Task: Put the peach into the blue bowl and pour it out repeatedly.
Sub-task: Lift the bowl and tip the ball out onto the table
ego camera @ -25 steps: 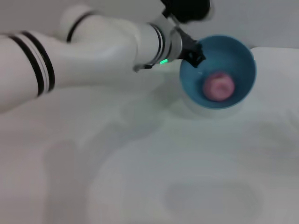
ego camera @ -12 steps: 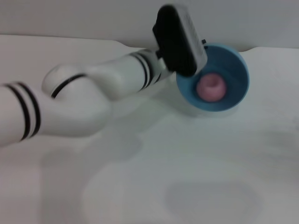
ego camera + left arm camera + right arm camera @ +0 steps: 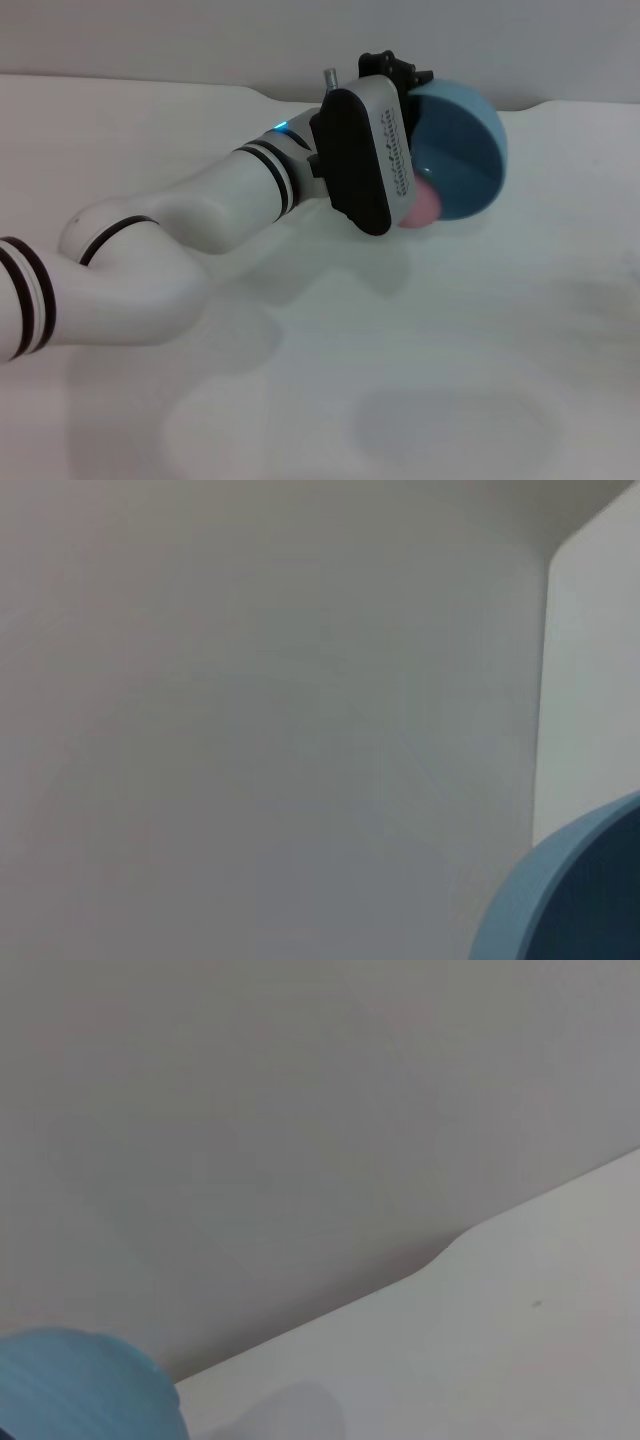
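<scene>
Since a moment ago I've rolled the blue bowl (image 3: 462, 150) further over — it now sits tipped on its side at upper right of the head view. My left pincer (image 3: 400, 75) grips its upper rim, clamped on it. At the low edge of the bowl's mouth the peach (image 3: 418, 207) peeks out, just above the white tabletop (image 3: 480, 330).

Left arm reached forward from the left edge across the table, elbow bent, wrist rolled sideways. Left gripper (image 3: 404, 76) sat at the far end by the back wall; fingers shut on the bowl's rim. Right arm unseen.
</scene>
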Controlling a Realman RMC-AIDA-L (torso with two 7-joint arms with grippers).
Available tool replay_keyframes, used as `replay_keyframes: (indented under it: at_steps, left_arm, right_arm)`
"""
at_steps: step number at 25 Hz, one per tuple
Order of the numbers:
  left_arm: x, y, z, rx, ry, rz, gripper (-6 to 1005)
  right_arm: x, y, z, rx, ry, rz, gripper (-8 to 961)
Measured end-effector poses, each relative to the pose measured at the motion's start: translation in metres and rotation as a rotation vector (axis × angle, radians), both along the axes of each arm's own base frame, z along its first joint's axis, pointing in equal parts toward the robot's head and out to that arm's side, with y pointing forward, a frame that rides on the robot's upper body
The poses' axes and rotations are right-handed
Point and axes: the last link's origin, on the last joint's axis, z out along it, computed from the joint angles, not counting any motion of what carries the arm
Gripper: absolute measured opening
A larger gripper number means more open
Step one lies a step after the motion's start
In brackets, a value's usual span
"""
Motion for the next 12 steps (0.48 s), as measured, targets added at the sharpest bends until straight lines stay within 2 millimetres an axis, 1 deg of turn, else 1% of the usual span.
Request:
replay_keyframes:
  at_steps: [3,12]
  left_arm:
    - [-0.0005,0.0003,0.0,0.017,0.019,-0.01,0]
    - [-0.0047,-0.0008,0.0002,0.018,0.005,0.01,-1]
  right_arm:
    - [-0.0006,0.0006,-0.0005,0.0,0.002,0.001,481]
    - [-0.0042,0.0065,-0.0055,-0.013,0.012,0.006,482]
